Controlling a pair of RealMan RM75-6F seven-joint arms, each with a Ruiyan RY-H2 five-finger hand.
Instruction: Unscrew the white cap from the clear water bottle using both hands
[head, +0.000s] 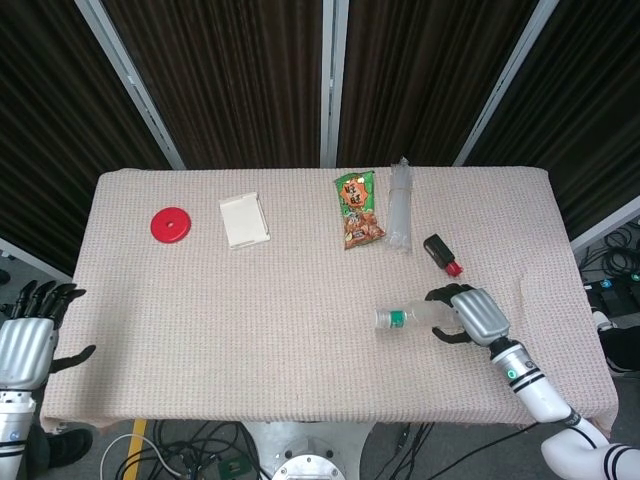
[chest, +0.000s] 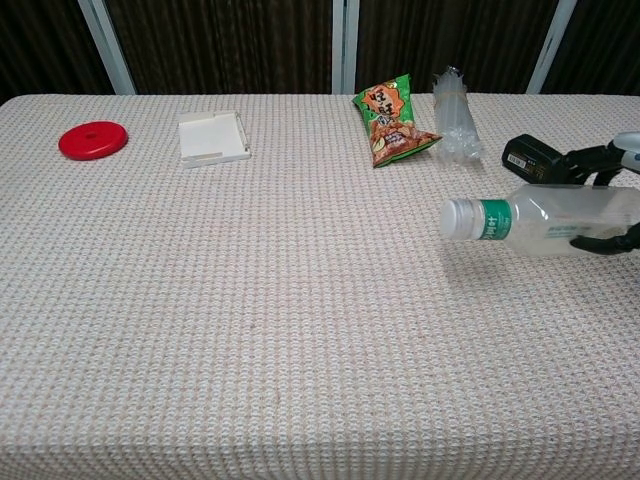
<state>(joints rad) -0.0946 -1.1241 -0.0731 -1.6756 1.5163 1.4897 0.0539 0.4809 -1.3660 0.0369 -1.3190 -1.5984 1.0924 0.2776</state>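
Observation:
The clear water bottle with a green label and white cap lies sideways, lifted a little off the cloth, cap pointing left. My right hand grips its body from the right, fingers wrapped around it. My left hand hangs off the table's left edge with fingers apart and holds nothing; the chest view does not show it.
A small black bottle with a red cap lies just behind the right hand. A snack bag, a clear plastic packet, a white box and a red disc lie along the far side of the table.

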